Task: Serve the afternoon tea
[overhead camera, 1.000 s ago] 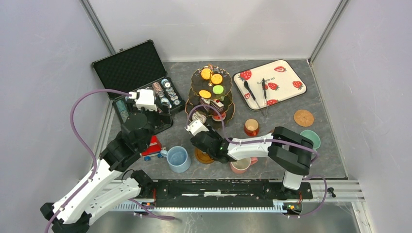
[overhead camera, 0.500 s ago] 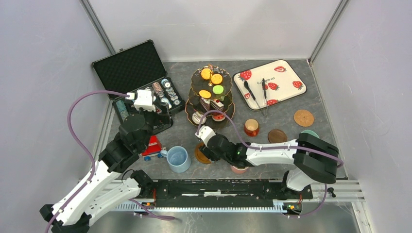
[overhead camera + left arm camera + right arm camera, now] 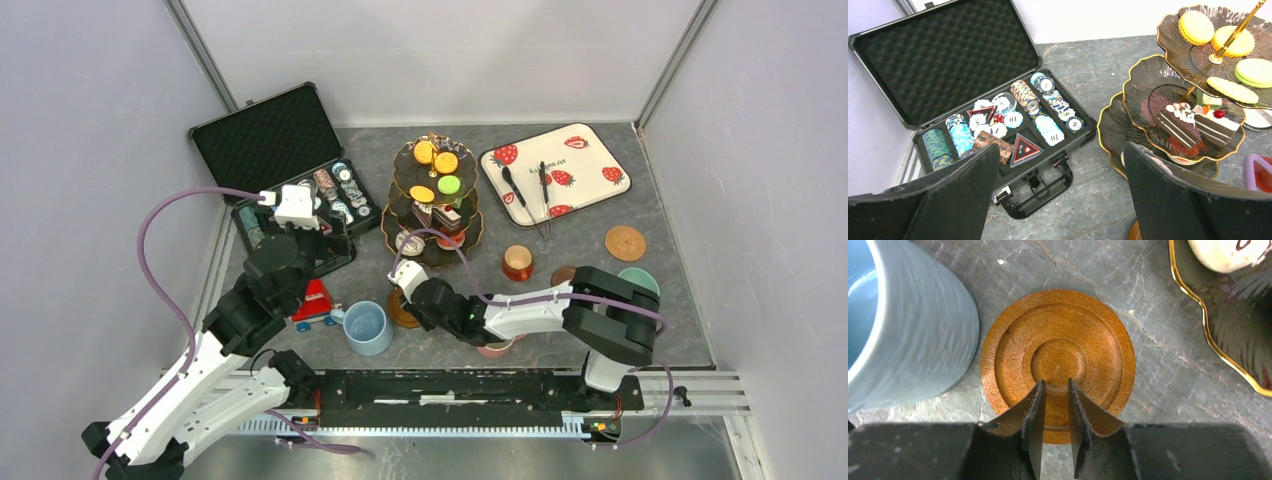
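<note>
From above, the right gripper (image 3: pixel 404 296) points down at a round brown coaster (image 3: pixel 398 312) on the tabletop (image 3: pixel 590 330). The coaster has slid a bit closer to the blue mug (image 3: pixel 366 327) than it was a moment ago. It lies between that mug and the three-tier stand (image 3: pixel 433 200).

In the left wrist view, the left gripper (image 3: pixel 1061 150) is spread wide and holds nothing. It hangs over the black case of poker chips (image 3: pixel 998 120). The stand, with its cake slices (image 3: pixel 1178 125) and macarons (image 3: pixel 1196 27), is off to the right.

In the right wrist view, the right fingers (image 3: pixel 1034 410) have come almost together. Only a thin gap is left, and nothing is in it. Their tips sit over the near part of the coaster. The coaster is right beside the blue mug, but I cannot tell if they touch.

I think the coaster is now in its place, so the mug could go on it next.
</note>
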`<state>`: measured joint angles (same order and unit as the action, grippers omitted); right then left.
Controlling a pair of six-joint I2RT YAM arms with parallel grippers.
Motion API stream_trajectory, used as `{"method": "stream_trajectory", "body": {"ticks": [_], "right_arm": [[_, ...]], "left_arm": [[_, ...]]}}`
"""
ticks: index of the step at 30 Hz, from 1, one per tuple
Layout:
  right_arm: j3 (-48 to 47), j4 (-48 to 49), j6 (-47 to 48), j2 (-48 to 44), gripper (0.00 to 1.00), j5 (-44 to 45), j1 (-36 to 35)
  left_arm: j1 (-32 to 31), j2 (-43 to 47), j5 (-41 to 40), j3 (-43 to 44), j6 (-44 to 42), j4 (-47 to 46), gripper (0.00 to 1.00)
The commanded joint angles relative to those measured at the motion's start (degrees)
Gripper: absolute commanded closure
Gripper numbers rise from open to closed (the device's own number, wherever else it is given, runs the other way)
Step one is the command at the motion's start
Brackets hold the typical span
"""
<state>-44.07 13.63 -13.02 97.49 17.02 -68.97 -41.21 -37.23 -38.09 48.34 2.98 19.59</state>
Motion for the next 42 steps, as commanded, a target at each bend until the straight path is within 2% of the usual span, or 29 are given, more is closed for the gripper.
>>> {"method": "stream_trajectory", "body": {"ticks": [1, 7, 10, 13, 16, 20, 24, 28, 32, 37, 42], "right_arm": [[-2.56, -0.63, 1.35, 3.63, 0.71, 2.35, -0.11], [-5.01, -2.21, 2.97, 2.75, 0.69, 3.29, -0.02], [-5.67, -3.6, 3.57, -1.71, 0.65, 2.6, -0.11], [-5.56, -4.97, 5.05, -8.96, 0.54, 1.54, -0.11], [-3.42, -5.1, 6.19, -16.19, 0.41, 2.62, -0.11], [0.87, -4.52, 7.74, -24.36, 0.34, 5.38, -0.16], [5.95, -2.73, 8.85, -31.25, 0.31, 9.56, -0.03], [11.19, -0.27, 10.47, -36.87, 0.27, 10.28, 0.66], [14.7, 0.47, 11.67, -40.73, 0.26, 10.16, 1.34], [18.29, 0.71, 11.57, -46.45, 0.26, 10.07, 1.35], [21.68, 2.5, 11.43, -51.69, 0.23, 7.9, 1.38]], "left_arm": [[0.34, -0.03, -1.38, -0.24, 2.2, -1.84, 0.01], [0.34, -0.38, -1.34, -0.35, 2.2, -2.01, 0.01], [0.34, -1.13, -1.02, -0.13, 2.58, -1.72, 0.01], [0.34, -2.06, -0.94, 2.26, 6.67, 1.52, 0.0], [0.34, -2.75, 3.11, 7.05, 11.31, 7.15, 0.0], [0.34, -2.51, 6.4, 11.42, 18.63, 16.95, 0.0], [0.34, -3.71, 14.78, 14.12, 22.1, 29.36, 0.0], [0.34, -8.71, 29.86, 15.77, 22.85, 41.22, 0.0], [0.13, -11.22, 42.85, 13.42, 24.33, 46.05, 0.0], [-2.77, -13.1, 42.11, 8.99, 25.74, 49.05, 0.0], [-10.03, -19.98, 38.61, 6.24, 27.4, 46.77, 0.09]]}}
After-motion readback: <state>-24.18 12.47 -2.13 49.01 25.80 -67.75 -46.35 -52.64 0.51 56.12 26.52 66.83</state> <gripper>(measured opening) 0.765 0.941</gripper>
